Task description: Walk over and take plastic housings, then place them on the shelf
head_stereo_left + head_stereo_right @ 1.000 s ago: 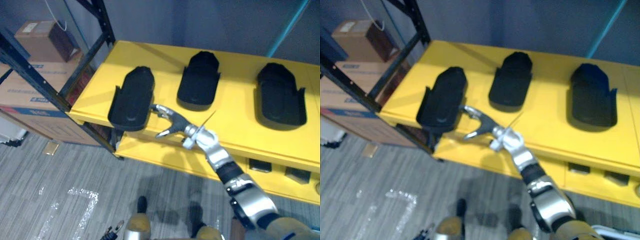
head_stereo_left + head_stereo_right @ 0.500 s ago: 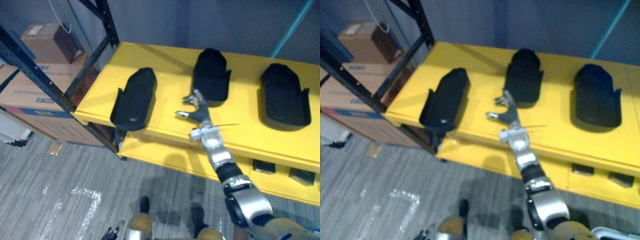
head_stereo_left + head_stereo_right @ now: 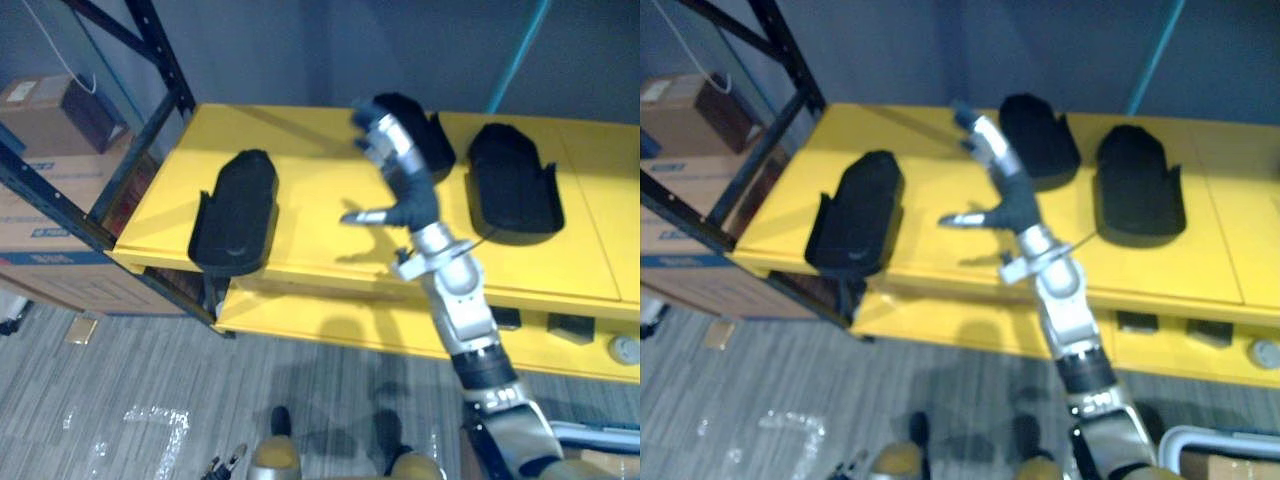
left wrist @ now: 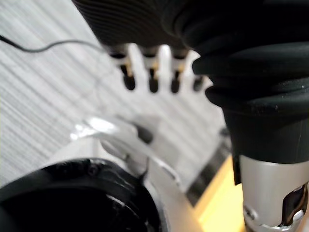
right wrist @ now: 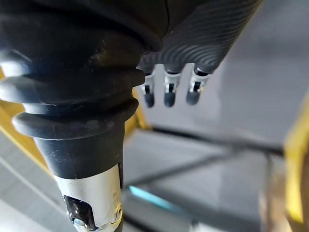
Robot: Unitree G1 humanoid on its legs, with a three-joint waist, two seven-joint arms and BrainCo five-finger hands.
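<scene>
This is a storeroom or factory stock area. Black steel racking (image 3: pixel 165 62) with diagonal braces carries a broad yellow shelf (image 3: pixel 312 190), with a second yellow level (image 3: pixel 320 328) beneath it. Three identical black plastic housings (image 3: pixel 235 210) lie spaced along the top board. Cardboard cartons (image 3: pixel 45 215) are stacked beside the rack. The floor (image 3: pixel 120 380) is grey and streaked, and the wall (image 3: pixel 290 50) is plain blue-grey.

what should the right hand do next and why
Probably reach the right hand over the right-hand housing on the yellow shelf: it hangs open and empty above it, and three black plastic housings, left, middle and right, lie on it.
</scene>
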